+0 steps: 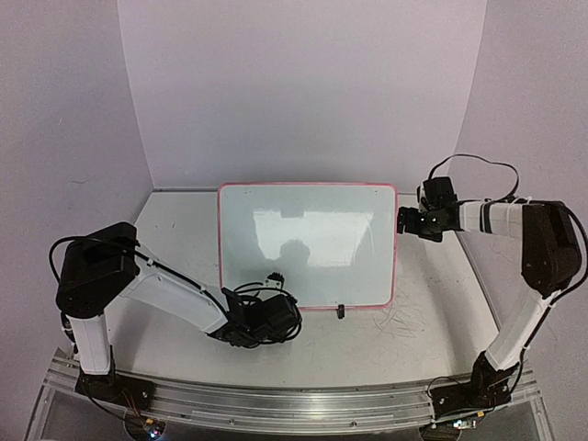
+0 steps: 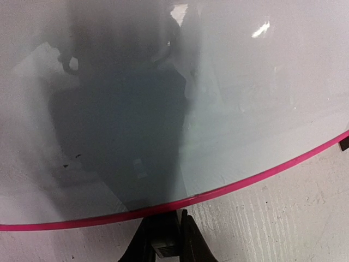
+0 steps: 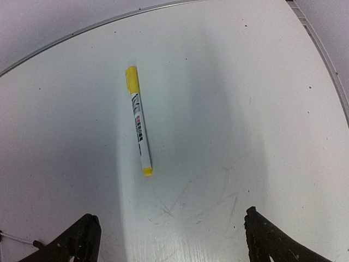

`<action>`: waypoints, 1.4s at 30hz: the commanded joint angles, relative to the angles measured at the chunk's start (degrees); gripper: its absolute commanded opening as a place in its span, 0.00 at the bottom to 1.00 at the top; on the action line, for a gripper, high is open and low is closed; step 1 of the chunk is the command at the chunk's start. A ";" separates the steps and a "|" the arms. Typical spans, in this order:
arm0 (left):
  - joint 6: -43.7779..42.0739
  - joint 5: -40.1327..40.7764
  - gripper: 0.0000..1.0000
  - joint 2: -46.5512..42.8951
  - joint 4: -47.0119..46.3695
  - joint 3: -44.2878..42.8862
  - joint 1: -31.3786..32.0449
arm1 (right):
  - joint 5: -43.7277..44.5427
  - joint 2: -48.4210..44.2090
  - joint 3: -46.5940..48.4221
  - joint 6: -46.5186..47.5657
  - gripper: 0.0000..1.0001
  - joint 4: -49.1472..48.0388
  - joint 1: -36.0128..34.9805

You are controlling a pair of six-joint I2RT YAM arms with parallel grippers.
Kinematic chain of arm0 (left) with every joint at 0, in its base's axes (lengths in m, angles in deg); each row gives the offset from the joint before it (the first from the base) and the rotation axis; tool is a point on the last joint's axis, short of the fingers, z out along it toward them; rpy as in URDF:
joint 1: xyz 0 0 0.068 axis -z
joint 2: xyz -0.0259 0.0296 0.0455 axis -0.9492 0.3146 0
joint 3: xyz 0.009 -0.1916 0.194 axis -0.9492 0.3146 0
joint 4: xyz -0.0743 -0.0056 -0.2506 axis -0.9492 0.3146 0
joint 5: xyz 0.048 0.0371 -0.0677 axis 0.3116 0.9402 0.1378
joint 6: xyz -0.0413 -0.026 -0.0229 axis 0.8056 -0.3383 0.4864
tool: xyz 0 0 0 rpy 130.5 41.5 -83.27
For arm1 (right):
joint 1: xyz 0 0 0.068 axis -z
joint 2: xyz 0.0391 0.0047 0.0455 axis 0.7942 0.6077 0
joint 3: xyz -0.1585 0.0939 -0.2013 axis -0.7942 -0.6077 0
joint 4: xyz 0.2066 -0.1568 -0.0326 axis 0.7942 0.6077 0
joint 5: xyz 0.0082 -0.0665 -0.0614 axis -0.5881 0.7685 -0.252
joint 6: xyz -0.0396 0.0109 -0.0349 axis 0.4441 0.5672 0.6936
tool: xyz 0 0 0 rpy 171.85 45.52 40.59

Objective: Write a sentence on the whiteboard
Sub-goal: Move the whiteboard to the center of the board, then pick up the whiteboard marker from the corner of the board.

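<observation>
The whiteboard [image 1: 308, 243] lies at the table's middle, glossy white with a pink rim [image 2: 256, 176]. No sentence shows on its face, only reflections and shadow. My left gripper [image 1: 268, 308] is at the board's near left edge. In the left wrist view the left gripper [image 2: 165, 219] is shut on a small black clip foot [image 2: 163, 232] under the rim. My right gripper [image 1: 402, 223] hovers by the board's right edge. In its wrist view the right gripper [image 3: 174, 240] stands open above bare table. A yellow-capped marker [image 3: 139, 123] lies flat ahead of it, untouched.
A second black clip foot [image 1: 339, 310] sits on the board's near edge, also seen at the right in the left wrist view [image 2: 344, 143]. Grey scribble marks [image 3: 202, 202] stain the table right of the board [image 1: 404, 322]. Purple walls enclose the back and sides.
</observation>
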 commanded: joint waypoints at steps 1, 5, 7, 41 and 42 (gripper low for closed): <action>3.12 -6.27 0.00 1.83 8.99 -0.89 3.12 | -0.16 4.47 5.82 2.13 0.92 0.17 0.37; 6.79 -5.16 0.01 1.58 10.72 -0.79 3.52 | -2.25 9.03 10.10 4.07 0.89 0.27 0.30; 7.55 -3.91 0.05 0.64 11.64 -0.50 3.44 | -2.72 11.65 12.60 4.91 0.88 0.39 0.29; 5.76 -6.12 0.89 -35.45 12.78 11.04 0.77 | -1.09 28.13 29.24 4.17 0.00 11.59 1.75; 5.26 -6.97 0.90 -37.90 12.67 12.32 -1.05 | -0.50 26.20 27.70 4.00 0.00 10.90 2.07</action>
